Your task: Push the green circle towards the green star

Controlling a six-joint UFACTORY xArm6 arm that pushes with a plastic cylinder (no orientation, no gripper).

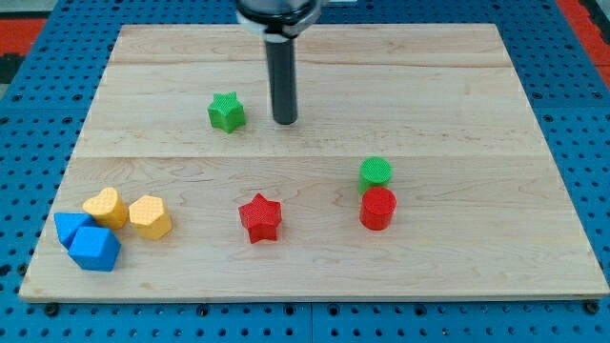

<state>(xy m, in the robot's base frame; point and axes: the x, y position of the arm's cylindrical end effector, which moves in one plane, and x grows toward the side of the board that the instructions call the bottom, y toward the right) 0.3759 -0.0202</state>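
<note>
The green circle stands right of the board's centre, touching the red cylinder just below it. The green star lies in the upper left-centre of the board. My tip rests on the board just right of the green star, a short gap apart, and well up and left of the green circle.
A red star lies at lower centre. Two yellow blocks and two blue blocks cluster at the lower left corner. The wooden board sits on a blue pegboard.
</note>
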